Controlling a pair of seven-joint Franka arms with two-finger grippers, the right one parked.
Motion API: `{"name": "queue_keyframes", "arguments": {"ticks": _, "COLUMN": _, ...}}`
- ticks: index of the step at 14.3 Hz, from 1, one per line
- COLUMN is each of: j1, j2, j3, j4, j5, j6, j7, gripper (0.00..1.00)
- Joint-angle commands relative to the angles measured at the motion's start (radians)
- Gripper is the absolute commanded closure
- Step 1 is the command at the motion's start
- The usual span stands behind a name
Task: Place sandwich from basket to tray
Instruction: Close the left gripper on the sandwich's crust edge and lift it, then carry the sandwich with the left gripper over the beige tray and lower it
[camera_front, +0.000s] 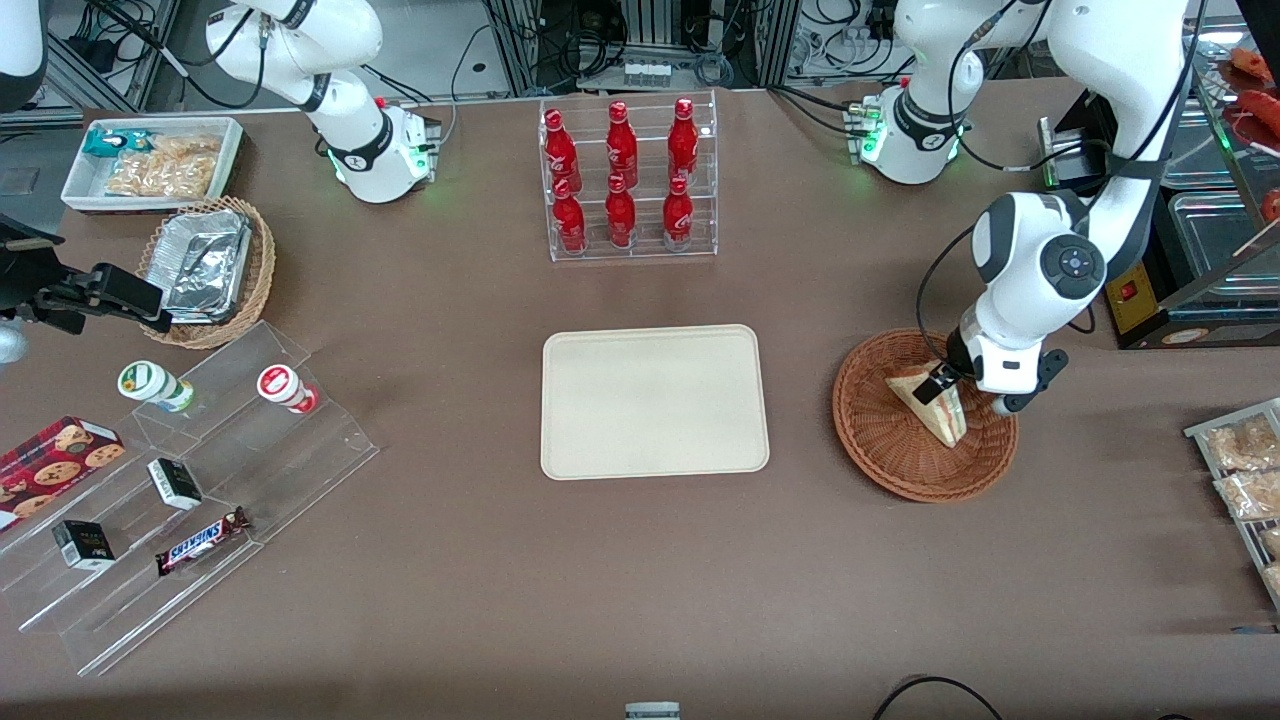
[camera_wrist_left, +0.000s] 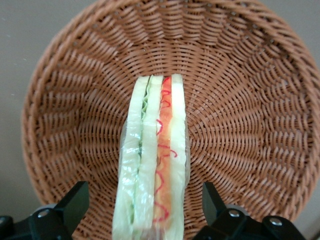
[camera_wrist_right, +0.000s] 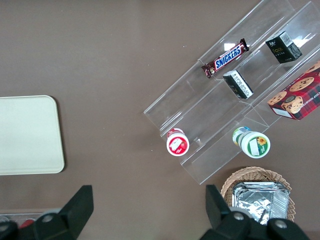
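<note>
Snickers bar, lying on a clear stepped display at the counter's near edge toward the parked arm's end, stood closest to the front camera.

Item 1, sandwich: triangular wedge of pale bread, wrapped in clear film; cut edge showed green, red and orange filling in stripes. It stood on edge inside the basket, roughly at the basket's centre in the front view.

Item 2, basket: round, shallow, reddish-brown wicker, at 3 o'clock from the tray in the front view and well apart from it.

Item 3, tray: flat cream rectangle with rounded corners, nothing on it.

Item 4, hand: lowered into the basket over the sandwich, released, with one finger standing off each broad face of the wedge, neither touching in the wrist view.

Step in hand, by judgement: the grasp, with the sandwich straddled but not yet gripped. Next move would call for clenching gently across the bread faces, soft enough not to crush the filling, then lifting clear of the wicker rim and carrying toward 9 o'clock in the front view to the tray.

Also present: rack of red bottles at 12 o'clock from the tray.
</note>
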Motion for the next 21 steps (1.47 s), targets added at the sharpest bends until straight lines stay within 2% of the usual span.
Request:
{"name": "queue_keyframes", "arguments": {"ticks": 1, "j1": -0.011, "j2": 0.021, "j3": -0.002, "j4": 0.008, "j5": -0.007, "j6": 0.017, "j7": 0.004, "gripper": 0.83}}
{"name": "queue_keyframes", "arguments": {"ticks": 2, "j1": -0.011, "j2": 0.007, "j3": -0.001, "j4": 0.01, "j5": -0.001, "j6": 0.004, "j7": 0.028, "gripper": 0.94}}
{"name": "queue_keyframes", "arguments": {"ticks": 4, "j1": -0.009, "j2": -0.023, "j3": -0.001, "j4": 0.028, "j5": -0.001, "j6": -0.087, "j7": 0.13, "gripper": 0.96}}
{"name": "queue_keyframes", "arguments": {"ticks": 8, "j1": -0.02, "j2": -0.03, "j3": -0.005, "j4": 0.193, "j5": 0.002, "j6": -0.302, "j7": 0.15, "gripper": 0.94}}
{"name": "queue_keyframes", "arguments": {"ticks": 9, "j1": -0.053, "j2": -0.022, "j3": -0.007, "j4": 0.235, "j5": 0.008, "j6": -0.35, "j7": 0.162, "gripper": 0.93}}
{"name": "queue_keyframes", "arguments": {"ticks": 11, "j1": -0.09, "j2": 0.002, "j3": -0.01, "j4": 0.286, "j5": 0.059, "j6": -0.361, "j7": 0.266, "gripper": 0.88}}
{"name": "queue_keyframes", "arguments": {"ticks": 13, "j1": -0.177, "j2": 0.057, "j3": -0.011, "j4": 0.367, "j5": 0.067, "j6": -0.4, "j7": 0.282, "gripper": 0.87}}
{"name": "queue_keyframes", "arguments": {"ticks": 17, "j1": -0.336, "j2": 0.232, "j3": -0.011, "j4": 0.609, "j5": 0.061, "j6": -0.515, "j7": 0.251, "gripper": 0.92}}
{"name": "queue_keyframes", "arguments": {"ticks": 21, "j1": -0.512, "j2": 0.37, "j3": -0.01, "j4": 0.786, "j5": 0.071, "j6": -0.583, "j7": 0.094, "gripper": 0.93}}
